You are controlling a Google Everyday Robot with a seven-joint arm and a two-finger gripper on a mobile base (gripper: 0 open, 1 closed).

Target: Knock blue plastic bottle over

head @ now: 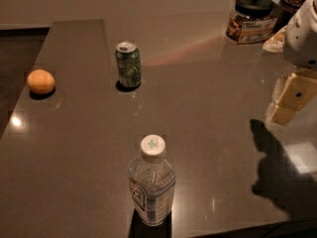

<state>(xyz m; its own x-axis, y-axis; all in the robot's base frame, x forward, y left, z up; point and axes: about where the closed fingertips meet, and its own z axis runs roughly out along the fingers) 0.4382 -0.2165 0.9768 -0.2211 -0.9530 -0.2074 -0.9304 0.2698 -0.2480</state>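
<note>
Bottle (152,187): stood upright at 6 o'clock on the surface (208,83), near the front edge. The white cap is on, and it is judged to be filled with clear liquid.
Gripper (290,100): held above the surface at 3 o'clock, at 2 o'clock from the bottle and well apart. Nothing is seen held in it, and it is open.
Reason for placing: bare surface is left all around the bottle, so a sideways push is judged possible. The knock is not yet made.
Can (128,64): upright at 11 o'clock from the bottle; contents unseen.
Orange (40,81): at 10 o'clock, near the left edge.
Jar (251,18): at 1 o'clock, dark lid on, brown contents seen inside.
</note>
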